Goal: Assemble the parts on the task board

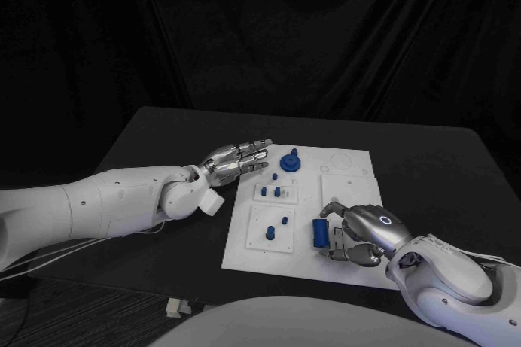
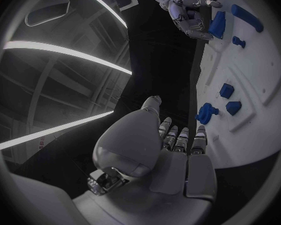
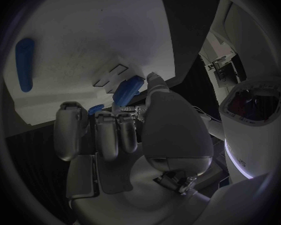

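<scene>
Head view: the task board (image 1: 349, 183) lay at the table's (image 1: 434, 159) centre. The left hand (image 1: 233, 161) hovered at the board's far left edge, fingers extended and held close together, holding nothing, just left of a round blue part (image 1: 290, 162). The right hand (image 1: 364, 230) hovered over the board's near right area, fingers curled beside an oblong blue part (image 1: 321, 233).

Left wrist view: the left hand (image 2: 172, 145) was empty, near the round part (image 2: 206, 113).

Right wrist view: the right hand's fingertips (image 3: 154, 78) touched the oblong part (image 3: 126, 91); a firm grip cannot be confirmed.

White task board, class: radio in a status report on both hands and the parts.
Left hand open, at the white task board far-left edge. Right hand grips blue block part at near edge. Blue round knob part stands untouched. Nothing obstructing.
</scene>
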{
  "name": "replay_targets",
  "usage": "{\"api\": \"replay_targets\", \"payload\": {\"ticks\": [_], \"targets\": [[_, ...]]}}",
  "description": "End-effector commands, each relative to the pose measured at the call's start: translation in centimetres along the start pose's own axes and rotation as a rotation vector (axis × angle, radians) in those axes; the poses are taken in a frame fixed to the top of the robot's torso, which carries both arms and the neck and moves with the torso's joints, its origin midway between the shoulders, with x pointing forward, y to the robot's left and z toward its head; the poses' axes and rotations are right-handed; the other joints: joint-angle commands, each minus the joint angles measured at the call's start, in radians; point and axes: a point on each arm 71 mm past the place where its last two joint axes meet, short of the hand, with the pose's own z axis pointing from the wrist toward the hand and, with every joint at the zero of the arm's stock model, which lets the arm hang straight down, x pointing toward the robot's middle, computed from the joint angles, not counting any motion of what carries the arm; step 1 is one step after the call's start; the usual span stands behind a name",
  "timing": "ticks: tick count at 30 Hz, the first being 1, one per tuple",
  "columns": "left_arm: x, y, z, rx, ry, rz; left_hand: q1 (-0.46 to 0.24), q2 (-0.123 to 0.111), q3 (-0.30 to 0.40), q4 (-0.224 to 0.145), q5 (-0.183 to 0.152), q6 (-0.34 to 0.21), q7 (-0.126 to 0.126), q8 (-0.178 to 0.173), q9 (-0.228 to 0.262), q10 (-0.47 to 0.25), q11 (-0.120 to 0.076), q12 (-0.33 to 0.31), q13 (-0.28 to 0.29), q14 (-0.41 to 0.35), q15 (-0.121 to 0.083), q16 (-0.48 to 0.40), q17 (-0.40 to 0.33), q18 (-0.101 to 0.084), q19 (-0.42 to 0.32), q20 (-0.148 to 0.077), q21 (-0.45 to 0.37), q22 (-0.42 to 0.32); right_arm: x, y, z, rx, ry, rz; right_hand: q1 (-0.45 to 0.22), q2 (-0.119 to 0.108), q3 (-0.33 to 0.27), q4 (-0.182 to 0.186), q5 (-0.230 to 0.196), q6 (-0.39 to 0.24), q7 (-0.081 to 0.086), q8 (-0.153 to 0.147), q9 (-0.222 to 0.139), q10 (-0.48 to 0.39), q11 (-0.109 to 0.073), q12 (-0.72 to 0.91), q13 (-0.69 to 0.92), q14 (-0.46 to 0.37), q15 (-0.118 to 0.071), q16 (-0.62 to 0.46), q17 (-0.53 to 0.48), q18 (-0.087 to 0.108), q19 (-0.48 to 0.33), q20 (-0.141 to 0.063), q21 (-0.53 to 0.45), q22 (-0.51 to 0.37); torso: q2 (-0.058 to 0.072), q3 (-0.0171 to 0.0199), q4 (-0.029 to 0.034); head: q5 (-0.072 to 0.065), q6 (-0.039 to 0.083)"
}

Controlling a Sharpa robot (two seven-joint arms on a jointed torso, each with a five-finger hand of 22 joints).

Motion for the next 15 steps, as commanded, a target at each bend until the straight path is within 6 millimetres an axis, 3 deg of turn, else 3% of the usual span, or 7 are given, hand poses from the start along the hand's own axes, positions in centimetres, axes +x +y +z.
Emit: {"api": "replay_targets", "payload": {"ticks": [1, 5, 8, 15], "targets": [[0.20, -0.01, 0.07, 0.010, 0.012, -0.013, 0.003, 0.005, 0.001, -0.007, 0.003, 0.005, 0.008, 0.007, 0.001, -0.002, 0.007, 0.006, 0.001, 0.000, 0.003, -0.004, -0.001, 0.019, -0.002, 0.006, 0.004, 0.001, 0.13, -0.08, -0.08, 0.022, 0.007, -0.015, 0.015, 0.010, 0.010, -0.001, 0.025, -0.006, -0.001, 0.012, 0.002, 0.104, 0.005, 0.006, 0.263, 0.097, 0.009, -0.004, 0.232, 0.021, 0.002, 0.008, -0.005, 0.194, 0.000, -0.0003, -0.0013, 0.000, 0.000], [0.18, 0.00, 0.04, 0.009, 0.011, -0.013, 0.003, 0.005, 0.001, -0.007, 0.003, 0.005, 0.008, 0.007, 0.001, -0.002, 0.007, 0.006, 0.001, 0.000, 0.003, -0.004, -0.001, 0.019, -0.002, 0.006, 0.004, 0.001, 0.13, -0.09, -0.09, 0.022, 0.006, -0.015, 0.019, 0.027, 0.023, -0.002, 0.081, -0.003, -0.002, 0.032, 0.004, 0.104, 0.005, 0.006, 0.263, 0.097, 0.009, -0.003, 0.232, 0.021, 0.003, 0.008, -0.005, 0.194, 0.001, -0.0001, -0.0010, 0.001, 0.000], [0.18, 0.01, 0.04, 0.009, 0.011, -0.013, 0.003, 0.005, 0.001, -0.007, 0.003, 0.005, 0.008, 0.007, 0.001, -0.002, 0.007, 0.006, 0.001, 0.000, 0.003, -0.004, -0.001, 0.019, -0.002, 0.006, 0.004, 0.001, 0.11, -0.10, -0.09, 0.020, 0.003, -0.014, 0.024, 0.052, 0.041, -0.005, 0.171, 0.017, -0.005, 0.057, 0.006, 0.104, 0.002, 0.006, 0.263, 0.097, 0.007, -0.003, 0.233, 0.020, 0.005, 0.007, -0.003, 0.195, 0.001, 0.0002, -0.0010, 0.001, 0.000], [0.19, 0.05, 0.05, 0.009, 0.011, -0.014, 0.003, 0.005, 0.001, -0.008, 0.003, 0.007, 0.009, 0.008, 0.001, -0.002, 0.007, 0.006, 0.001, 0.000, 0.003, -0.004, -0.001, 0.019, -0.002, 0.006, 0.004, 0.001, 0.03, -0.02, -0.06, 0.009, -0.011, -0.005, 0.025, 0.076, 0.064, -0.008, 0.334, 0.060, -0.014, 0.085, 0.004, 0.104, -0.006, 0.006, 0.263, 0.098, 0.000, -0.001, 0.238, 0.019, 0.008, 0.000, 0.001, 0.197, 0.001, 0.0002, -0.0003, 0.001, 0.000]]}}
